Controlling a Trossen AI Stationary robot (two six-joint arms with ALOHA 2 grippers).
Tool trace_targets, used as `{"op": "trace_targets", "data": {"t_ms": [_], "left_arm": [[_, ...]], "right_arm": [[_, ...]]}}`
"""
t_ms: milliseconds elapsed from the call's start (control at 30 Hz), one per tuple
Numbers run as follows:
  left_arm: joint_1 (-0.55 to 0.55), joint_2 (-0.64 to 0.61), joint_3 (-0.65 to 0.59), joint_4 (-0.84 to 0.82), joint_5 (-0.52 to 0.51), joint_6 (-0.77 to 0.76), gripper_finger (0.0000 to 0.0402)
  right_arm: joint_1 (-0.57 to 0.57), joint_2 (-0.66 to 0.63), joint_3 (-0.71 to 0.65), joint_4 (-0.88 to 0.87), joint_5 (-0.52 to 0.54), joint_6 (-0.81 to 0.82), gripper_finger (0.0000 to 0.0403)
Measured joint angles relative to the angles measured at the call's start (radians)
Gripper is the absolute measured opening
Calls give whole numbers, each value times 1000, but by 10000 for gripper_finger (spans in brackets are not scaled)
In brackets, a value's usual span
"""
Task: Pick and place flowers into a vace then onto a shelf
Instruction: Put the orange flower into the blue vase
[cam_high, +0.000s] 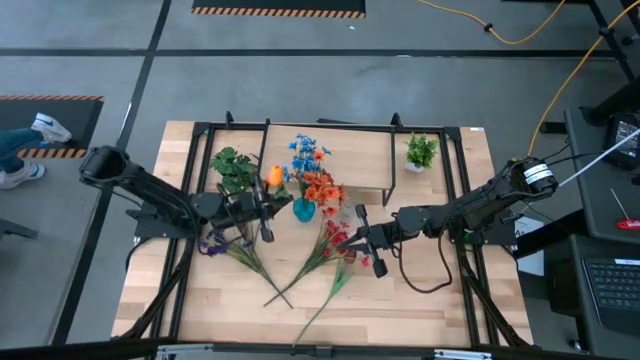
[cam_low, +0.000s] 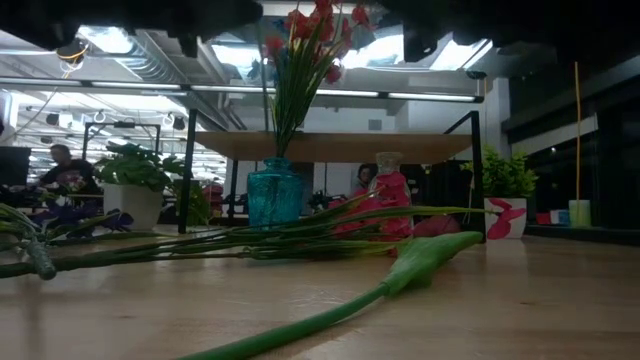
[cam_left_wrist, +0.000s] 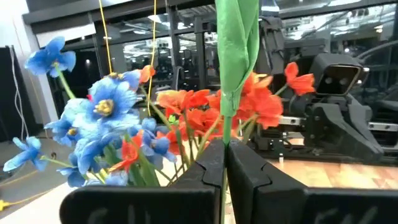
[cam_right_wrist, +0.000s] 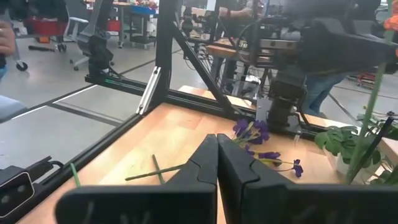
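Note:
A teal vase (cam_high: 303, 209) stands on the table in front of the shelf (cam_high: 350, 160) and holds blue and orange flowers (cam_left_wrist: 118, 124). My left gripper (cam_high: 266, 200) is just left of it, shut on an orange tulip (cam_high: 273, 177). Red flowers (cam_high: 335, 240) lie flat on the table with their stems toward the near edge. Purple flowers (cam_high: 215, 243) lie below my left arm. My right gripper (cam_high: 350, 238) hovers shut over the red blooms, with nothing between its fingers (cam_right_wrist: 205, 162). My left gripper pinches the tulip's green stem (cam_left_wrist: 225, 134) between its two fingers, just under a long leaf (cam_left_wrist: 237, 50). The fingers come roughly level from the table's left and lie across the stem. The stem stands upright. Its lower end is below the fingers.
Two small potted plants stand on the table, one (cam_high: 233, 168) at the shelf's left end, one (cam_high: 421, 152) at its right. The shelf's black legs (cam_low: 187, 170) flank the vase. Loose green stems (cam_low: 420, 260) cross the near middle of the table.

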Motion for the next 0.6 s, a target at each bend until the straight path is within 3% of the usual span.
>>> {"op": "trace_targets", "data": {"t_ms": [233,600], "left_arm": [[61,0,-3,-3,79,-18,3],[114,27,-3,-27,106,-56,3]], "right_arm": [[0,0,0,0,0,-4,3],[0,0,0,0,0,-24,4]]}}
